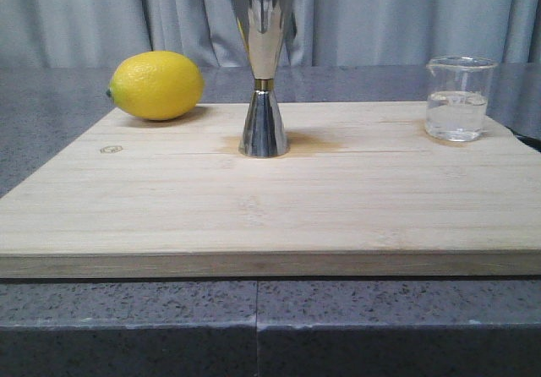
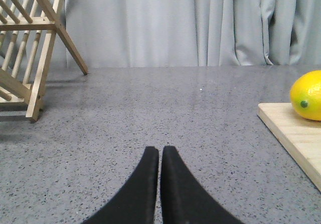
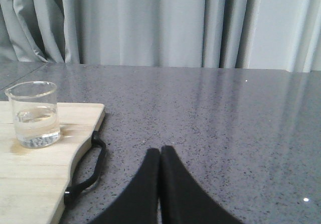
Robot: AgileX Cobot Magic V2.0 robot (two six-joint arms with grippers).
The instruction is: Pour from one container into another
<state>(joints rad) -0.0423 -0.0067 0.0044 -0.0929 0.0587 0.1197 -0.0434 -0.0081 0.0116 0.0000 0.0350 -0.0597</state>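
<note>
A small clear glass beaker (image 1: pixel 461 98) about half full of clear liquid stands at the back right of the wooden board (image 1: pixel 270 199); the right wrist view shows the beaker (image 3: pixel 34 114) too. The tall steel jigger (image 1: pixel 263 74) with a gold waist band stands upright at the board's middle back. My left gripper (image 2: pixel 160 150) is shut and empty over the grey counter, left of the board. My right gripper (image 3: pixel 160 150) is shut and empty over the counter, right of the board and beaker. Neither gripper shows in the front view.
A yellow lemon (image 1: pixel 157 85) lies at the board's back left corner, also the lemon (image 2: pixel 307 95) in the left wrist view. A wooden dish rack (image 2: pixel 30 48) stands on the counter farther left. A black strap handle (image 3: pixel 88 171) hangs off the board's right edge. Grey curtains close the back.
</note>
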